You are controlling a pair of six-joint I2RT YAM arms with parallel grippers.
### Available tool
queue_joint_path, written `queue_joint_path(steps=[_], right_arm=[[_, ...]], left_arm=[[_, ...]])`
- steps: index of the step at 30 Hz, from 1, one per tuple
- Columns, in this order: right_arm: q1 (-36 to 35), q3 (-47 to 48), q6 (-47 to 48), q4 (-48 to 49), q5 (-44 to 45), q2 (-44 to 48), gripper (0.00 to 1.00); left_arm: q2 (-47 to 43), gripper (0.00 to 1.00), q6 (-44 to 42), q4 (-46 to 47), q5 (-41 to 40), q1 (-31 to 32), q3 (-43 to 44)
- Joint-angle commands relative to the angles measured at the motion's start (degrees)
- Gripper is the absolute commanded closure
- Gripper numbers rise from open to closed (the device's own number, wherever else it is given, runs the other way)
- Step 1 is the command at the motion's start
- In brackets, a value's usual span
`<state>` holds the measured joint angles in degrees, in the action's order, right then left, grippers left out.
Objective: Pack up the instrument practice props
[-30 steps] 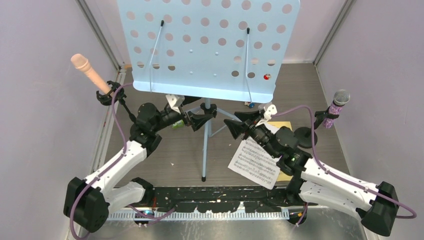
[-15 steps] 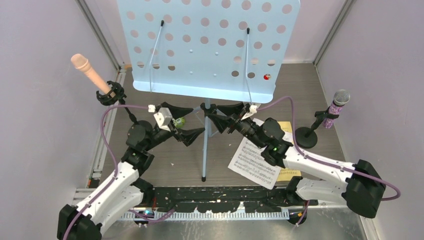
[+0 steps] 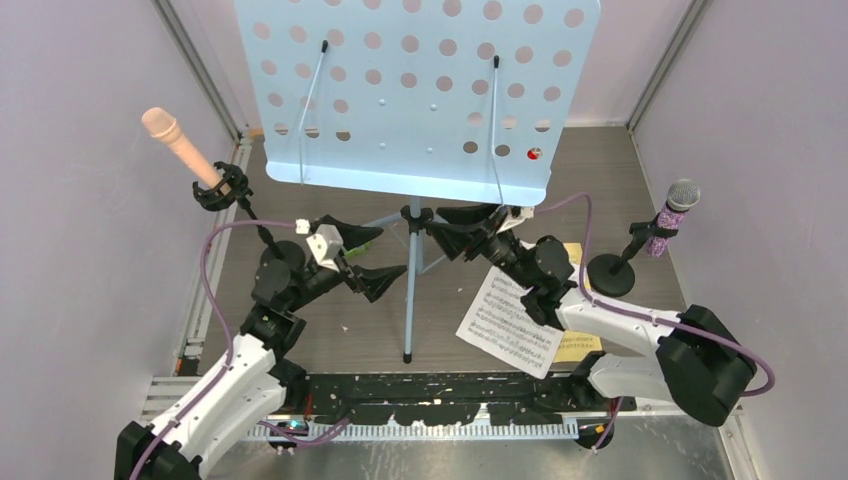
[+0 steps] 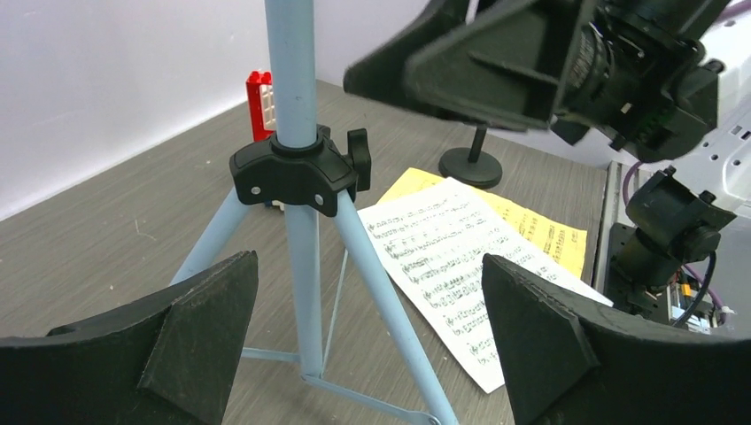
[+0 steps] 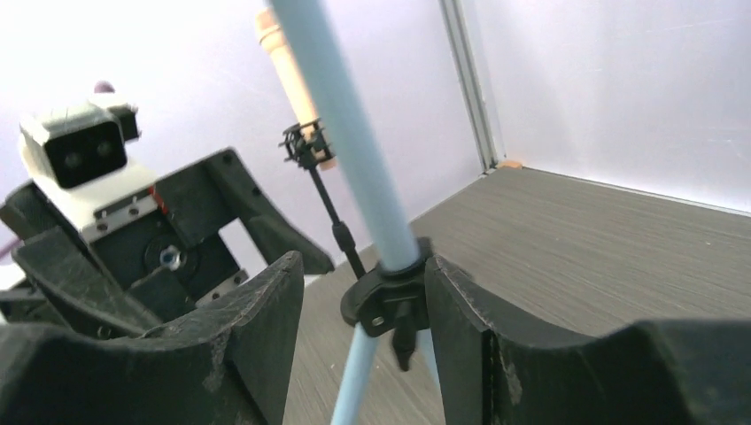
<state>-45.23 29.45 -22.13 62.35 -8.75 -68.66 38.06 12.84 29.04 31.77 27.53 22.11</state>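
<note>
Just short of the black collar (image 5: 388, 297) on the pole of the music rack (image 3: 415, 90), the right hand (image 5: 363, 301) is part-open, not clamped; the left hand (image 4: 367, 266) gapes wide beside it. The rack stands upright in the middle of the desk (image 3: 620, 170), and next the right hand probably moves away from the pole.

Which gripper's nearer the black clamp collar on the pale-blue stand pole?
Right. The right gripper is near the black clamp collar; left gripper is open, facing it from farther back.
</note>
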Motion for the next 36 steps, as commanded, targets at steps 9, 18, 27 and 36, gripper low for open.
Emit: queue_joint_path(steps=[9,18,27,36], right_arm=[[17.7,12.3,-25.9,18.8,-23.9,-11.2,0.41],[18.3,24.1,-23.8,20.0,-36.4,-18.6,0.40],[17.2,29.5,-24.2,20.0,-40.0,-22.5,0.40],[14.1,32.8,-22.5,20.0,-41.4,-23.8,0.49]], left_arm=[[0.1,0.02,2.2,1.0,1.3,0.2,-0.7],[-2.3,0.03,3.8,1.0,-4.1,2.8,-4.6],[2.5,0.05,3.1,4.9,-7.2,7.1,-6.5],[7.7,0.10,2.9,10.8,-10.0,9.1,-8.5]])
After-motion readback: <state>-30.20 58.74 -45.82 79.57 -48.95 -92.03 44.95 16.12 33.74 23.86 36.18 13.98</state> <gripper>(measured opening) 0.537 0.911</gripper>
